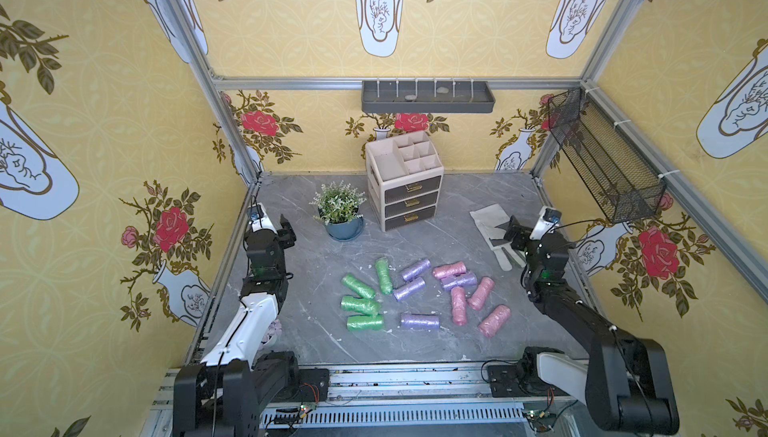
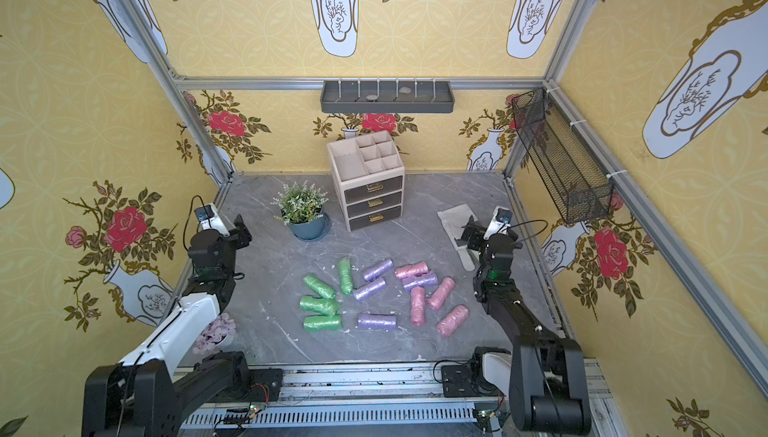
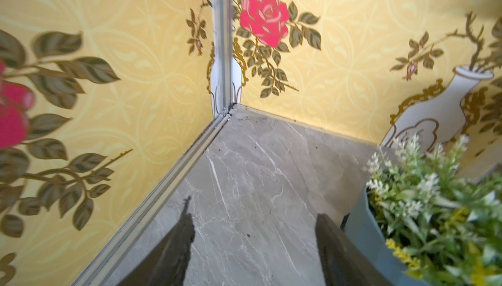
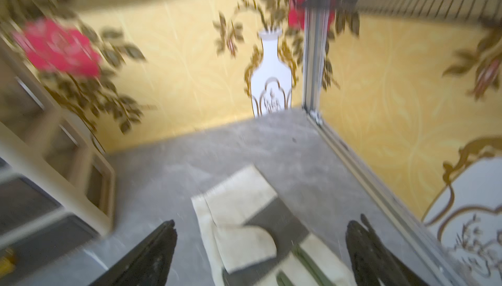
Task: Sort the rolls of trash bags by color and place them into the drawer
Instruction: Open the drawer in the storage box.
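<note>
The grey table (image 1: 316,343) carries the drawers (image 1: 409,190) at 12 o'clock, all three fronts shut. The left gripper (image 1: 287,229) hangs at 9 o'clock, jaws moderately apart with nothing between them in its wrist view. The right gripper (image 1: 503,231) hangs at 3 o'clock, jaws wide and empty above a pale cloth (image 1: 488,215). The rolls (image 1: 419,320) lie loose toward 6 o'clock of centre, well apart from both grippers: green rolls (image 1: 358,285) at 8, lilac rolls (image 1: 409,288) in the middle, pink rolls (image 1: 481,293) at 4, with one lilac lying among the pinks and touching them. They look light and squashy, and the crinkled film is probably slippery and free to roll on the smooth top. The safest hold is likely across the middle of the barrel, jaws square to its axis, squeezing gently, outlying ones first; a drawer has yet to be opened
</note>
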Robot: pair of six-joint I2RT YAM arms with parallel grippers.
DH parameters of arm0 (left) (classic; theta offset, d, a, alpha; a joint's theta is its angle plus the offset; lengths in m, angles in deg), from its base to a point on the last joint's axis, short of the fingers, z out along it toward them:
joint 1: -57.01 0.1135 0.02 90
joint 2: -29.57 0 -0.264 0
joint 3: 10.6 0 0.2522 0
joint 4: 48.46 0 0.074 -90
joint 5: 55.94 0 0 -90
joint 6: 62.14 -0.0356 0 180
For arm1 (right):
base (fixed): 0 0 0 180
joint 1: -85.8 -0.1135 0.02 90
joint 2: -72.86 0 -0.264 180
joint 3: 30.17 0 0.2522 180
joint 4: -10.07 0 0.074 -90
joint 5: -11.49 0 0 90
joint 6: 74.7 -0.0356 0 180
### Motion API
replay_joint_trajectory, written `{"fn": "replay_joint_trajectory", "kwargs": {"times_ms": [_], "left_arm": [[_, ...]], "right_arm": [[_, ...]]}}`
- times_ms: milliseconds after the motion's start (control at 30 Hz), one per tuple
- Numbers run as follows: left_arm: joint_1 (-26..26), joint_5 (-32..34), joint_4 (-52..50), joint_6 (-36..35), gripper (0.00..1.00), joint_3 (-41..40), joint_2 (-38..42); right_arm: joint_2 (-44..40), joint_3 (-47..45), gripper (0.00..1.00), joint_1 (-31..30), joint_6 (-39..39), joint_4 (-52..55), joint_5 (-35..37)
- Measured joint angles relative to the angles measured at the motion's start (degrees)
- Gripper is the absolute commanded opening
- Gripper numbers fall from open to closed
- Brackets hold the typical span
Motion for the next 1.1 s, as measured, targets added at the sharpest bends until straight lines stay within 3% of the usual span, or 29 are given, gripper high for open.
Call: {"fn": "replay_joint_trajectory", "kwargs": {"times_ms": [133, 200, 400, 467, 567, 767, 900, 1100], "left_arm": [[-6.16, 4.68, -16.17, 4.22, 0.56, 14.08, 0.74], [-9.7, 6.25, -23.85, 5.22, 0.48, 22.38, -1.42], [-17.09, 4.7, -52.13, 10.01, 0.31, 56.33, -18.78], [-20.02, 5.27, -62.86, 11.63, 0.31, 70.36, -26.71], [-23.41, 2.84, -71.91, 12.87, 0.3, 83.87, -34.29], [-28.11, -0.57, -85.33, 14.56, 0.29, 109.44, -50.82], [-30.32, -1.75, -90.95, 15.52, 0.31, 119.4, -58.97], [-31.67, -2.75, -93.33, 18.23, 0.42, 118.44, -61.57]], "right_arm": [[-1.75, 13.79, 0.97, -6.64, -4.0, 15.69, 1.22], [-1.11, 18.86, 0.98, -11.37, -6.88, 22.51, 2.73], [6.62, 32.87, 0.98, -22.14, -21.38, 42.34, 4.24], [8.41, 34.21, 0.97, -26.23, -25.35, 46.1, 3.98], [8.76, 32.52, 0.97, -31.54, -30.34, 47.76, 4.68], [8.48, 29.16, 0.97, -34.82, -37.38, 47.67, 5.6], [8.5, 28.87, 0.98, -35.28, -39.26, 47.63, 5.57], [7.58, 28.68, 0.98, -35.32, -40.7, 47.87, 5.53]]}}
